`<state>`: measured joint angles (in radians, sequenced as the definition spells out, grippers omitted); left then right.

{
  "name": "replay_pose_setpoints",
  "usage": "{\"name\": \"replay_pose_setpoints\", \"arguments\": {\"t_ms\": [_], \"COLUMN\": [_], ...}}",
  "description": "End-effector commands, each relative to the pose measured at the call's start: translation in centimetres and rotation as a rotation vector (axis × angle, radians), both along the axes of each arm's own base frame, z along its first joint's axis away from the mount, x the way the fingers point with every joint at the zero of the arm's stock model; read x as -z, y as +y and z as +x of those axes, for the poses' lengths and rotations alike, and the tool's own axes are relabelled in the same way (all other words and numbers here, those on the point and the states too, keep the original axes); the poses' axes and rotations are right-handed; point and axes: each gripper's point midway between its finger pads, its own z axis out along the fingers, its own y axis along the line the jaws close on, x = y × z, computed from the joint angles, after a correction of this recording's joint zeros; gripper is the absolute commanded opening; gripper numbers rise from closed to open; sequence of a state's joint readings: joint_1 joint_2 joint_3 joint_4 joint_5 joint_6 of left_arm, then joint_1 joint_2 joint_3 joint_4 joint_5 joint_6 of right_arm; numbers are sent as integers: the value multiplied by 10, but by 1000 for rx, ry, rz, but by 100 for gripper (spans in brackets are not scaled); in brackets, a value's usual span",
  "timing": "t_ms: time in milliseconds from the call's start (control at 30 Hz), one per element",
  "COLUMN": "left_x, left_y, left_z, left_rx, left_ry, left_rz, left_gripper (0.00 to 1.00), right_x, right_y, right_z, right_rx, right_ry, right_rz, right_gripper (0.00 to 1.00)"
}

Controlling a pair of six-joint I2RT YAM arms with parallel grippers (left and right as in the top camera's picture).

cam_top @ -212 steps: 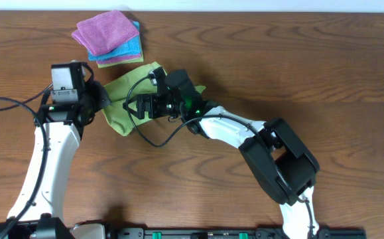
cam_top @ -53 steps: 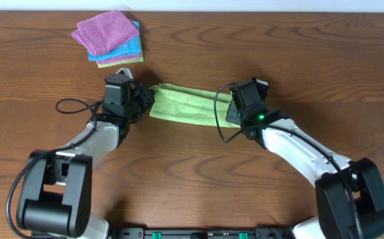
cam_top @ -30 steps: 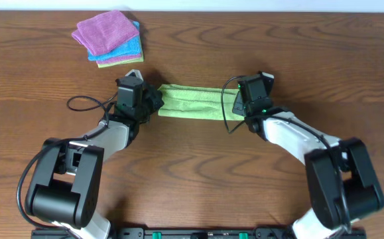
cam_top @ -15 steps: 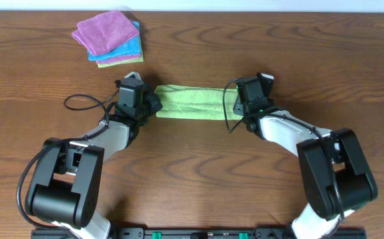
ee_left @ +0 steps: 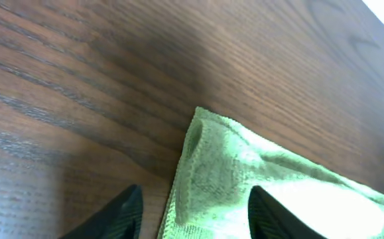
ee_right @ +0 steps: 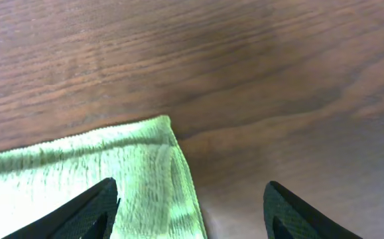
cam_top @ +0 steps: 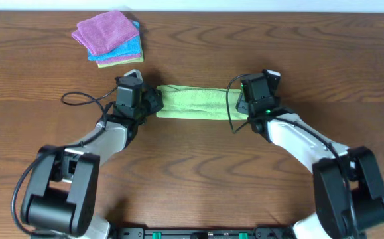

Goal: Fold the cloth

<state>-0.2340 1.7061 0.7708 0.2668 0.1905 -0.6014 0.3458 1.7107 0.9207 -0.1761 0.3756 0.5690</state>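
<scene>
The cloth (cam_top: 198, 103) is lime green and lies on the table as a long narrow folded strip running left to right. My left gripper (cam_top: 154, 101) stands open over its left end. In the left wrist view the cloth's corner (ee_left: 238, 166) lies loose between the black fingers (ee_left: 122, 216), with the left gripper (ee_left: 195, 219) holding nothing. My right gripper (cam_top: 243, 106) is open over the right end. In the right wrist view the cloth's edge (ee_right: 132, 166) lies between the spread fingers (ee_right: 291, 212) of the right gripper (ee_right: 192, 212), not pinched.
A stack of folded cloths (cam_top: 109, 36), purple on turquoise-blue, sits at the far left near the table's back edge. A black cable (cam_top: 85, 99) loops beside the left arm. Bare wood (cam_top: 198, 159) lies in front of the strip.
Both grippers have opened and let go of the cloth's ends. The strip now rests flat on the table, stretched out and further right. The right wrist has drawn far to the right.
</scene>
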Motion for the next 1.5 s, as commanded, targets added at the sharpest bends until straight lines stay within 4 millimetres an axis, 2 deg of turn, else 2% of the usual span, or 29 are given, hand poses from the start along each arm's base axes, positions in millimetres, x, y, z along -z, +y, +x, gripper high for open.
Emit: {"name": "replay_pose_setpoints", "arguments": {"t_ms": [0,100,200,367,567,833,1000,1233,1400,1467], "left_x": [-19,-27,-33,-25,-4,4,19,17,22,27], "left_y": [3,6,0,-1,-4,-23,-36,-45,-44,-41], "left_z": [1,-3,-5,-4,-1,12,19,25,19,14], "left_rx": [23,23,43,38,47,79,97,108,109,111], "left_ry": [-49,-46,-50,-32,0,-22,9,4,36,63], "left_rz": [48,61,31,24,20,20,15,3,12,23], "left_gripper": [56,59,61,59,58,57,54,34,34,37], "right_x": [-15,-22,-27,-22,-15,3,3,4,3,4], "right_y": [-8,-1,18,35,29,0,1,1,1,1], "right_z": [-4,-13,-26,-43,-50,-58,-57,-58,-57,-58], "right_rx": [39,41,23,42,75,170,165,165,165,165], "right_ry": [-19,1,44,131,166,199,196,198,198,198], "right_rz": [9,80,221,374,381,403,418,419,420,419], "right_gripper": [72,75,80,83,84,84,84,84,84,84]}}
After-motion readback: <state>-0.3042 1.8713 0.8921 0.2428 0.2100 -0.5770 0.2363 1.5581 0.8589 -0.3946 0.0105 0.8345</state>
